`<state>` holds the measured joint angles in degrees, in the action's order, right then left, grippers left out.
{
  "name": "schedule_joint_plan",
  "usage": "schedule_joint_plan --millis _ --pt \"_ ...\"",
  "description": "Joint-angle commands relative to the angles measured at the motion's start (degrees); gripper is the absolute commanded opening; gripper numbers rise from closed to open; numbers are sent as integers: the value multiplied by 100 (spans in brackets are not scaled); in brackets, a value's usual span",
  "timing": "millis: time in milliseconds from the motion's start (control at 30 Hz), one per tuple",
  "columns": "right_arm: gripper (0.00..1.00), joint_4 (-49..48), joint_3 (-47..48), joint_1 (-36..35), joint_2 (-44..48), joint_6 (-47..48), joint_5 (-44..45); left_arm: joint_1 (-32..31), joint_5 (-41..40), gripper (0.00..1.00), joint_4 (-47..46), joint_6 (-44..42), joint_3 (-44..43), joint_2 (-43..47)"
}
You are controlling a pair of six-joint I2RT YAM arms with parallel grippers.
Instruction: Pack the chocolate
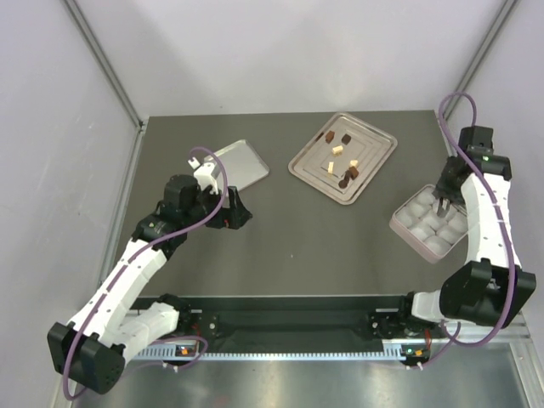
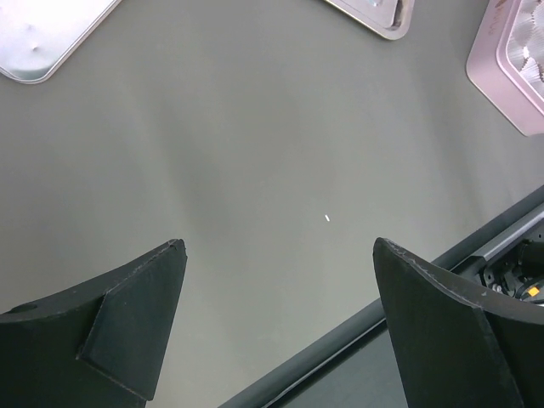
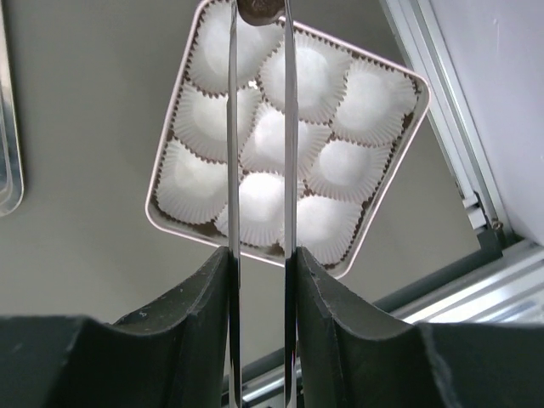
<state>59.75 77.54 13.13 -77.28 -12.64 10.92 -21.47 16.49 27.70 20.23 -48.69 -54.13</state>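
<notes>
My right gripper [image 3: 262, 255] is clamped narrow on a pair of tweezers [image 3: 289, 170]: two thin, flat, shiny metal blades running almost parallel out from between the matte black fingers. At their tips sits one small, rounded, dark brown piece [image 3: 259, 8], cut off by the top of the wrist view. It lies over the corner cup of the box [image 2: 497, 81]. I cannot tell whether it touches the paper.

The box is square with rounded corners and a smooth pale pink wall. It holds nine white fluted paper cups [image 3: 270, 140] in three rows of three, and it lies near the right edge of the table [image 1: 323, 246], about midway along it.

The rest of the chocolate [image 1: 353, 172], little dark brown and cream blocks, lies scattered on a brushed pinkish metal tray [image 1: 370, 144] with a raised rim. That tray sits near the middle of the far edge, well apart from the tweezers. A second tray [image 1: 242, 163], silver and bare, lies toward the far left corner.

My left gripper [image 2: 279, 245] hangs spread wide over bare tabletop in the left half, gripping nothing.

The tabletop is flat, matte dark grey. Pale plain walls [image 1: 280, 51] with metal corner posts close it in, and a ribbed aluminium rail [image 1: 289, 348] runs along the near edge.
</notes>
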Motion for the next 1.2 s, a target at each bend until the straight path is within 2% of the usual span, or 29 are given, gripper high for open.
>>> schedule_joint_plan --millis 0,167,700,933,1167 --pt "32 99 -63 76 335 8 -125 -41 135 96 -292 34 43 139" --pt "32 -94 -309 85 389 52 -467 -76 82 96 -274 16 52 218" --pt "38 -604 -846 85 257 25 -442 -129 65 96 -248 7 35 157" --pt "42 -543 -635 76 292 69 -362 -138 30 96 -222 -1 43 157" --pt "42 -201 226 -301 310 -19 -292 -147 -50 96 -195 -28 43 131"
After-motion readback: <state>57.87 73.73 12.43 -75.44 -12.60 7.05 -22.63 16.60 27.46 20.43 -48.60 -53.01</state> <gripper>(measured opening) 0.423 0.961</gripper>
